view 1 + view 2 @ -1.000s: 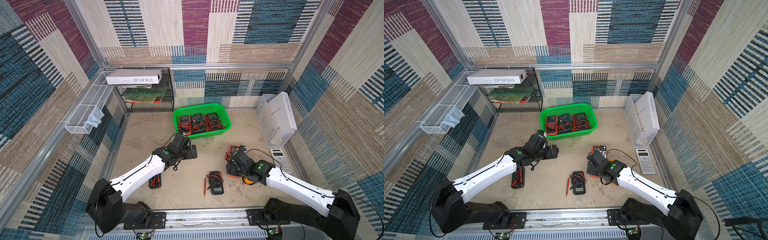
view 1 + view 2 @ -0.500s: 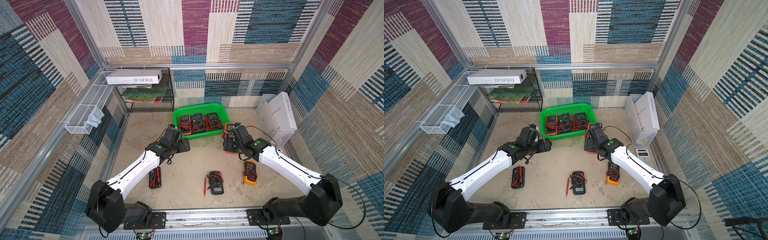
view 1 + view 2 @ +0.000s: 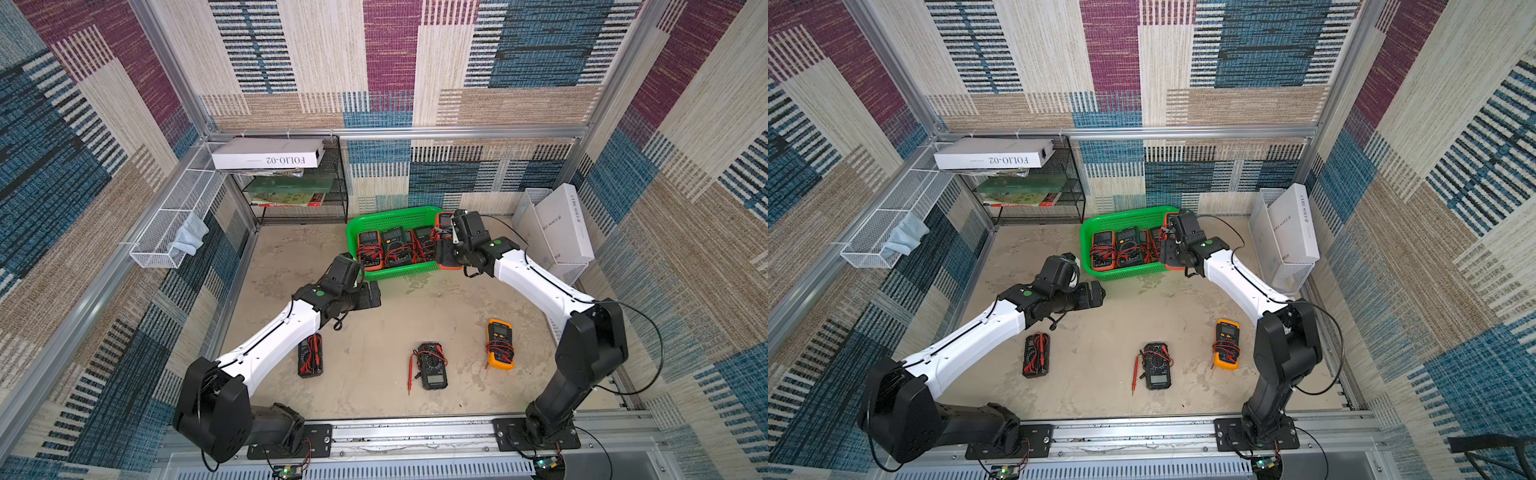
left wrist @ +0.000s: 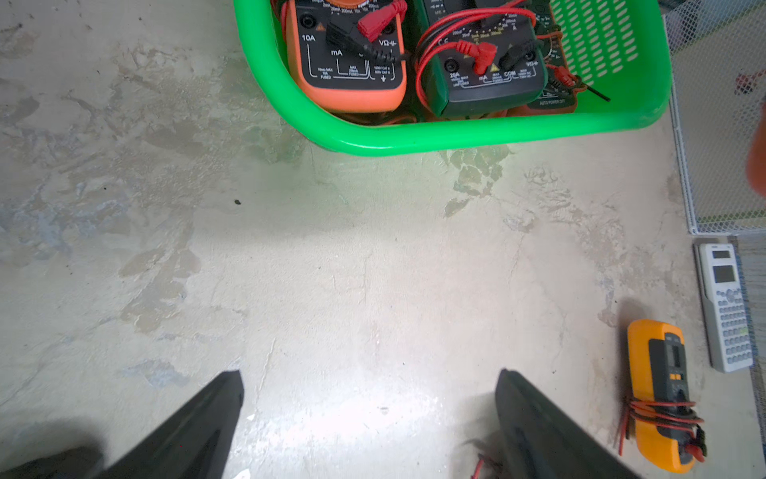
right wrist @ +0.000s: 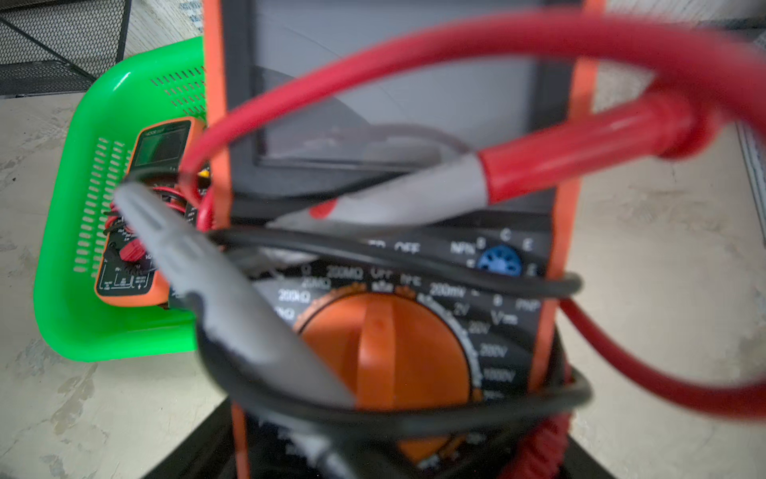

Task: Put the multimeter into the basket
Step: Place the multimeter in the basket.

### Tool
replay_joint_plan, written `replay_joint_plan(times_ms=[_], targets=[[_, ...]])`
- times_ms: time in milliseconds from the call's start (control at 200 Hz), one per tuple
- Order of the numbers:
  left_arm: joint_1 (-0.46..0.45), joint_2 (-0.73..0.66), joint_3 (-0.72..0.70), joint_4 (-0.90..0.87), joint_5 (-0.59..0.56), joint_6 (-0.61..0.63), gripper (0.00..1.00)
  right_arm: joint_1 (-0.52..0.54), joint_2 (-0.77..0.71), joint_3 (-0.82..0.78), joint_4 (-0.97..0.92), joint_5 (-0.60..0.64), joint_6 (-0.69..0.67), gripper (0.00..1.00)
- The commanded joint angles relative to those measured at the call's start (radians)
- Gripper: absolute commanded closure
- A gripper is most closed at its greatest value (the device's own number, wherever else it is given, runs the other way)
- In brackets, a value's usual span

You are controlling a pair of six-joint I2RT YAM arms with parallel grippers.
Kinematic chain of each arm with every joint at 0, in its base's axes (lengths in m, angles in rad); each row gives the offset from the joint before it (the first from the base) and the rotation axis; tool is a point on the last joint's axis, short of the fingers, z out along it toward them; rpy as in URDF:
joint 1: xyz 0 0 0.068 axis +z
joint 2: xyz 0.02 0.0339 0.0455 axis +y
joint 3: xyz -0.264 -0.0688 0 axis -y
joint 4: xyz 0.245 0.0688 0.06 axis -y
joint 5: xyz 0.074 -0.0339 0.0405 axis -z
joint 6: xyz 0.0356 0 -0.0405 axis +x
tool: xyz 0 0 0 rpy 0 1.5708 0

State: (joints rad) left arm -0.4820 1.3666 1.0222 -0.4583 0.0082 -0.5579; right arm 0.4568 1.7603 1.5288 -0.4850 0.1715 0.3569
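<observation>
In both top views my right jaws grip the orange-edged multimeter [image 3: 451,267], carried on end over the rim of the basket [image 3: 390,272] at the end nearest those jaws. I judge that is so it can drop beside the meters already inside. My left jaws hang open over bare bench [image 3: 415,307], clear of that approach.

Left wrist: nothing sits between the spread jaws. The basket [image 4: 456,137] lies ahead of them, and a yellow meter [image 4: 659,394] lies off to one side.

Right wrist: the multimeter [image 5: 393,352] fills the jaws, its leads looped round it. The basket [image 5: 62,290] sits just beyond, partly hidden behind it.
</observation>
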Motion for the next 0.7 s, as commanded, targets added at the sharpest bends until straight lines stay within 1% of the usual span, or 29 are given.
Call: replay_joint_plan(times_ms=[0,486,696], targets=[[0.0,-0.011,-0.008,-0.006,0.02,0.002,0.0,-0.009,0.069,0.093,0.028,-0.025,-0.052,0.78],[0.001,-0.072,-0.02,-0.043,0.02,-0.011,0.0,-0.016,0.416,0.474,-0.075,-0.031,-0.129,0.78],[0.0,-0.112,-0.024,-0.071,0.009,-0.016,0.0,-0.018,0.526,0.58,-0.12,-0.04,-0.148,0.77]])
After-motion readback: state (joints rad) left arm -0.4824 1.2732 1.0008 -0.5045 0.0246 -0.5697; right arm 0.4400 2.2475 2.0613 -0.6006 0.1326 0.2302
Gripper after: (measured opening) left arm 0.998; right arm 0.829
